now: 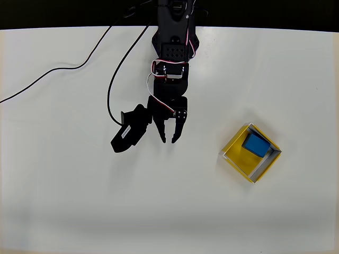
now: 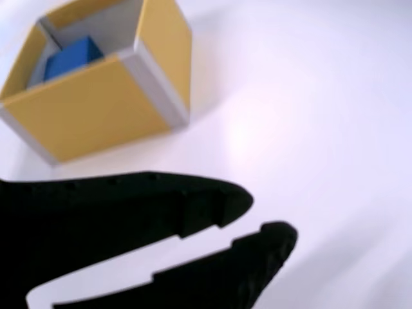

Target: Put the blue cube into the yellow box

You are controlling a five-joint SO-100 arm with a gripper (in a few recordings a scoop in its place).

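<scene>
- White table [image 1: 63, 201] spreads under the overhead view, with a black strip beyond its far edge at twelve o'clock.
- Toward nine to ten o'clock in that view, a thin black cable [image 1: 53, 74] snakes over the table from the left edge up to the arm.
- A second cable [image 1: 114, 79] loops down beside the arm and ends at the black camera block [image 1: 130, 135] hanging off the wrist's left side in that view.
- Around the middle, the black arm [image 1: 172, 47] reaches down from twelve o'clock; its gripper [image 1: 169, 139] points to six o'clock with nothing in it.
- The jaws stand nearly together, a narrow slit left between the tips; the wrist view shows the same thin gap at the gripper [image 2: 257, 222], over bare table.
- At about four o'clock of the gripper in the overhead view, well apart from it, sits the box [image 1: 238, 156], turned cornerwise.
- The cube [image 1: 256, 145] lies inside the box, tucked toward its upper right corner.
- In the wrist view the box [image 2: 96, 109] sits at ten o'clock, yellow outside with grey edges, and the cube [image 2: 69, 56] shows inside against the far walls.
</scene>
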